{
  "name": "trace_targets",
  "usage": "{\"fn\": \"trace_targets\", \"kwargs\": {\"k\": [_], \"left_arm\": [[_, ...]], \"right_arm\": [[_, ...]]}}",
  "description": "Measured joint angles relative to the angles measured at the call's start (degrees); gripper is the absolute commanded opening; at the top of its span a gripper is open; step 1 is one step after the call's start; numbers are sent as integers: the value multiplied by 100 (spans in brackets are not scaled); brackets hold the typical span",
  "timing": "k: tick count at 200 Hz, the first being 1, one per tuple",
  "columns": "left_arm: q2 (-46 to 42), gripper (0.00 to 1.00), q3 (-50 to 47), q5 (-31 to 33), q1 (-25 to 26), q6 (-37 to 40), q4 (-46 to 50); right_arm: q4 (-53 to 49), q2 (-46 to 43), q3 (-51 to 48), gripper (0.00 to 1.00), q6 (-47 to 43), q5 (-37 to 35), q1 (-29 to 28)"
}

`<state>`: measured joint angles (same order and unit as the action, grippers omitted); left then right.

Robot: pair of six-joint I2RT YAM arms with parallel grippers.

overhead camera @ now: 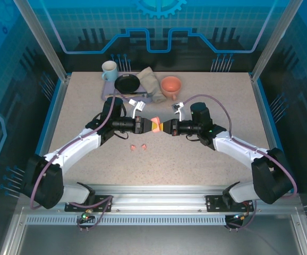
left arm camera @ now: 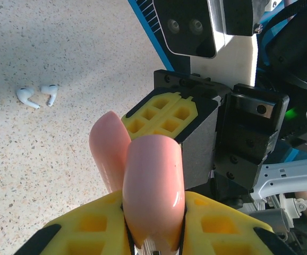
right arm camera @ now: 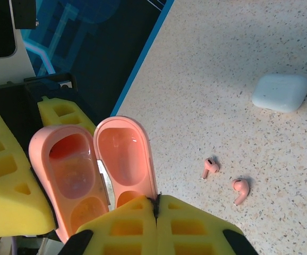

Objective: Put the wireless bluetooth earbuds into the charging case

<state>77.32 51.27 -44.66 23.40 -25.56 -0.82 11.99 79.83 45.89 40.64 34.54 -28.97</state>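
left gripper (overhead camera: 147,126) is clamping one end of the salmon-pink charging case (overhead camera: 156,126) in the top view. the right gripper (overhead camera: 167,127) is facing it nose to nose and pinching the other side, so the case is hanging above the table (overhead camera: 159,164) between them. two salmon-pink earbuds (overhead camera: 134,147) are lying on the table just toward the arm bases from the case, a little to the left arm's side, which is putting the left gripper nearer to them. with both grippers occupied, i am judging that one would have to let go before reaching down.

from the left wrist, the left gripper's fingers (left arm camera: 90,228) are squeezing the foot of the case (left arm camera: 153,186), whose two rounded halves are standing spread apart. two white earbuds (left arm camera: 27,97) are lying side by side on the table, well apart from the case, up and to the left.

from the right wrist, the right gripper (right arm camera: 157,212) is pressing its fingers together on the rim of one half of the case (right arm camera: 124,159). both hollow insides are facing the camera with nothing seated in them. the two salmon-pink earbuds (right arm camera: 210,166) are lying to the right of the fingers, their stems pointing roughly the same way, down the frame. one white case (right arm camera: 281,92) is resting closed, farther off beyond them.
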Motion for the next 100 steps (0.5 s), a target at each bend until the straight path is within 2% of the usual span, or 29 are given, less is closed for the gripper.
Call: {"fn": "trace_targets", "kwargs": {"k": [41, 68, 100], "left_arm": [[55, 56, 2, 0, 2, 7, -59], [55, 74, 2, 44, 7, -9, -103], [52, 90, 4, 177, -2, 2, -52]], "right_arm": [[-326, -46, 105, 0, -155, -116, -2], [-603, -61, 249, 0, -308, -225, 0], [-1060, -74, 396, 0, -590, -304, 15]]}}
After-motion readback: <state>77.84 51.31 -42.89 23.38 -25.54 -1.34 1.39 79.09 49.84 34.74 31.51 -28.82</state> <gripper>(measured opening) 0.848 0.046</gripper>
